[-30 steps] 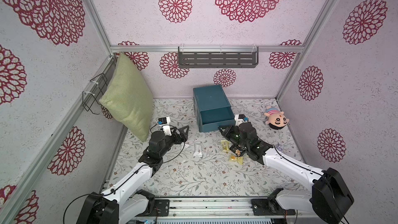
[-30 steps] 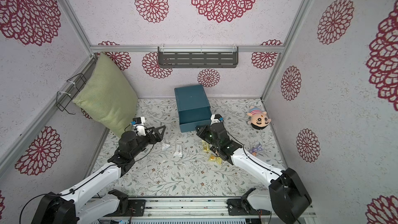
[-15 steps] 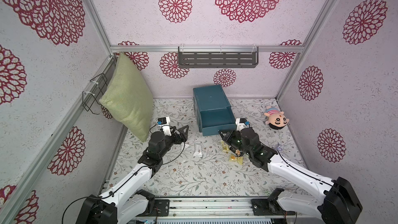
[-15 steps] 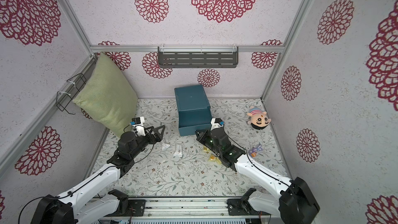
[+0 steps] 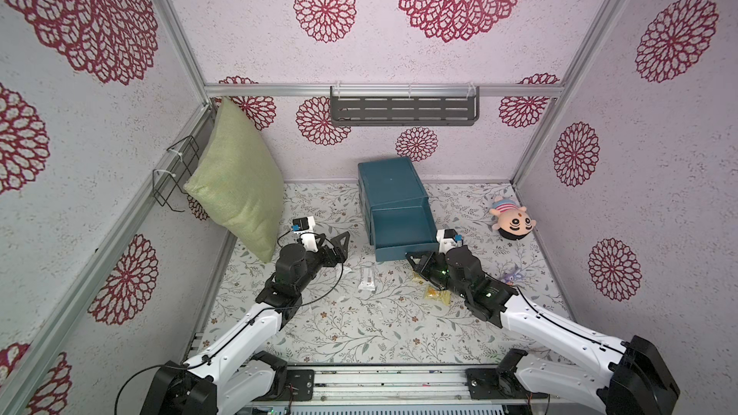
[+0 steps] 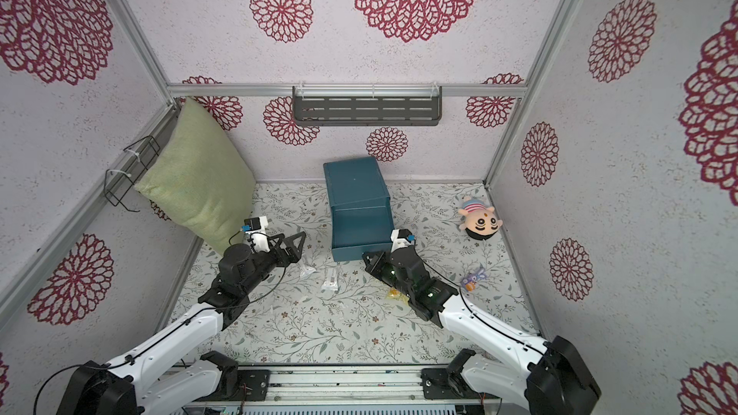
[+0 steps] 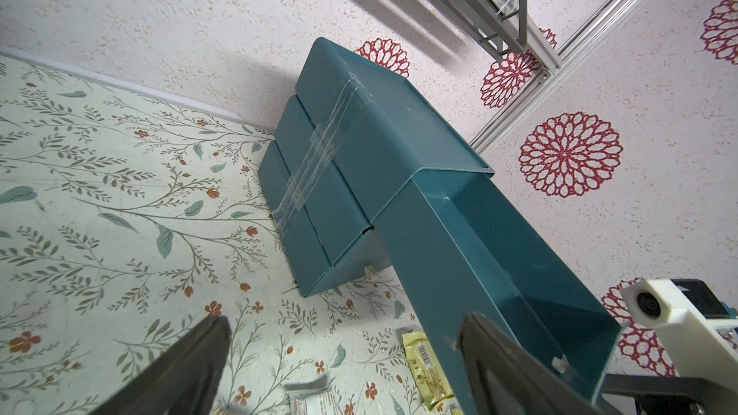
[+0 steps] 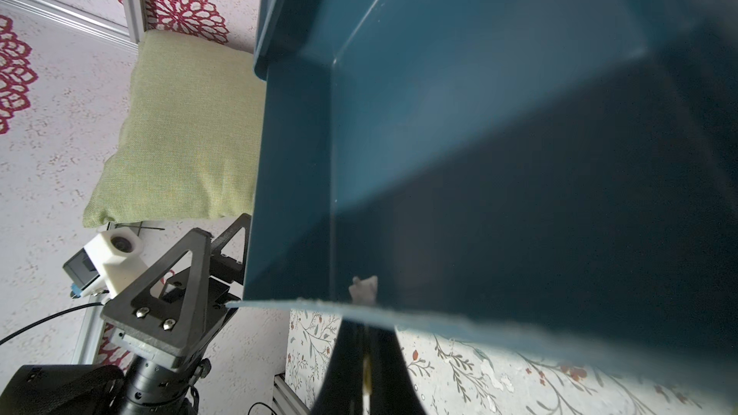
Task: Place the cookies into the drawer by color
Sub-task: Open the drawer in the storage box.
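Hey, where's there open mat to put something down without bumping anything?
Widest bare mat: the near strip by the base rail. Also free: between pillow and drawer, and between drawer and doll. Crowded: in front of the open drawer, with clear packet, yellow cookies, left gripper and right gripper.

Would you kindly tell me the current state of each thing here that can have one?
Top drawer: pulled out, empty.
Lower drawers: shut.
Left claw: open, holding nothing.
Right claw: shut, at the top drawer's front edge.
Clear cookie: lying flat on the table.
Yellow cookie: lying on the table beside the right arm.
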`<action>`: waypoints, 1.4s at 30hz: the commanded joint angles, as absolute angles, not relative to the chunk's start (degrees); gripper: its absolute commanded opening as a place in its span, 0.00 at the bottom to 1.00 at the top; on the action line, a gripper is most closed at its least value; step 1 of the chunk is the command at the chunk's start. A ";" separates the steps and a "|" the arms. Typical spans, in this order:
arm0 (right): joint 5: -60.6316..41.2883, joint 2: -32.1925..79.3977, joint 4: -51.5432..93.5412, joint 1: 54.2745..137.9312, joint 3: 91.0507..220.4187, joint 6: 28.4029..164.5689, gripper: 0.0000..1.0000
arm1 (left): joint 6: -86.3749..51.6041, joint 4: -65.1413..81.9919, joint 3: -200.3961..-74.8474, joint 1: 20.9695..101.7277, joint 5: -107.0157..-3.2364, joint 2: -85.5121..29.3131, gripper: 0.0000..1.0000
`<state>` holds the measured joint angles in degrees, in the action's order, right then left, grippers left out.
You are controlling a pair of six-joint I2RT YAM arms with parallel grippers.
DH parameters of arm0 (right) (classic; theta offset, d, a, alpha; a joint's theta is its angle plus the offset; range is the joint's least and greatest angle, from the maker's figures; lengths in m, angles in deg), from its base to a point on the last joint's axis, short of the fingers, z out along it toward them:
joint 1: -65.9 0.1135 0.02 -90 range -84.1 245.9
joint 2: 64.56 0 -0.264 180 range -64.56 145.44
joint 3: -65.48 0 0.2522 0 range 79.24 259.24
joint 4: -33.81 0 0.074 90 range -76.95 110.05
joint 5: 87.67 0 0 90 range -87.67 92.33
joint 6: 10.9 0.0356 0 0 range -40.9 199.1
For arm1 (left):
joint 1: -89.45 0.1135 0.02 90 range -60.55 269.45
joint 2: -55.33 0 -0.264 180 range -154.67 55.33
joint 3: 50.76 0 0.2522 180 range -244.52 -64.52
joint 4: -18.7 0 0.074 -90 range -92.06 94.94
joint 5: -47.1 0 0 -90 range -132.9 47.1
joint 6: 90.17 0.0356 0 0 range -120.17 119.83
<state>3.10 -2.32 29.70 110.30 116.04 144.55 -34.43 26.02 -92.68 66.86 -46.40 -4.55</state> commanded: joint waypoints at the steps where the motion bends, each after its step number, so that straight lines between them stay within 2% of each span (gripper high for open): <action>1: 5.53 -2.40 29.78 110.42 117.29 142.62 0.00 | -33.69 25.68 -93.46 66.07 -46.29 -4.19 0.97; 15: 3.78 -1.27 24.85 104.39 124.55 136.90 0.00 | -33.49 25.79 -93.68 65.45 -46.29 -4.57 0.97; 27: 1.11 0.10 26.14 101.49 120.90 135.58 0.00 | -33.37 25.93 -93.87 65.05 -46.17 -5.48 0.97; 28: 1.01 -0.06 25.99 101.45 120.82 135.48 0.02 | -33.34 25.94 -93.87 65.01 -46.07 -5.42 0.97; 35: 1.14 -2.57 23.84 101.15 121.32 133.71 0.39 | -33.22 26.12 -94.14 64.66 -46.23 -6.32 0.97; 42: 0.29 -5.04 21.11 100.88 121.75 132.99 0.56 | -33.02 26.12 -94.33 64.16 -45.96 -6.54 0.98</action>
